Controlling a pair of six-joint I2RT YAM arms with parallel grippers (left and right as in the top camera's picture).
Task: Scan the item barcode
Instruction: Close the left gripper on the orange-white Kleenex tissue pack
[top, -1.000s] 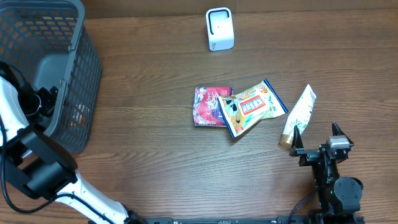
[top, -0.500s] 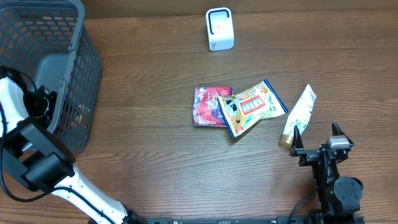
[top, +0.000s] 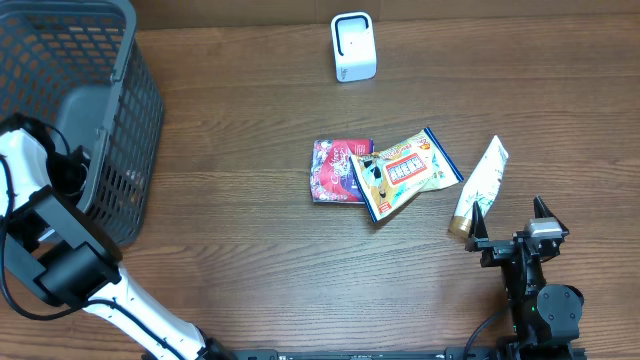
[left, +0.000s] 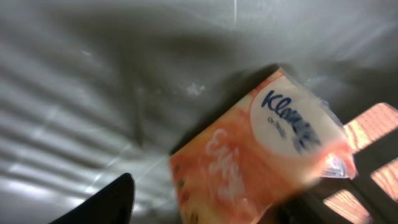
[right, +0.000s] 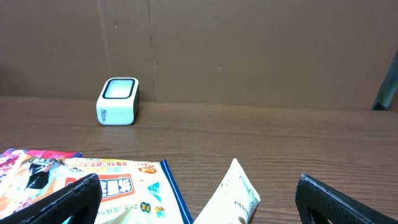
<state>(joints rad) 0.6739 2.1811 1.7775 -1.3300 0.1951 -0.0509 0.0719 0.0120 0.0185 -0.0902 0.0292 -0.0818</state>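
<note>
Inside the grey mesh basket (top: 100, 60), an orange Kleenex tissue pack (left: 261, 155) lies on the basket floor (left: 93, 93). My left gripper (left: 208, 208) straddles the pack. Its left finger (left: 115, 202) stands a small gap away from the pack's side, and the other finger is a dark blur at the pack's lower right, so the gripper is open. From overhead the left arm (top: 40, 170) shows, reaching into the basket. The white barcode scanner (top: 353, 46) (right: 117, 101) stands at the table's far edge. My right gripper (top: 509, 212) (right: 202, 202) rests open and holds nothing.
A red packet (top: 335, 170), a yellow-and-blue snack bag (top: 405, 172) (right: 118, 186) overlapping it, and a white tube (top: 480, 185) (right: 233, 196) lie mid-table, just ahead of the right gripper. A brown cardboard wall (right: 249, 50) backs the table.
The left arm has shifted slightly inside the basket and its jaws have narrowed toward the tissue pack. The right arm and the items on the table have not moved.
</note>
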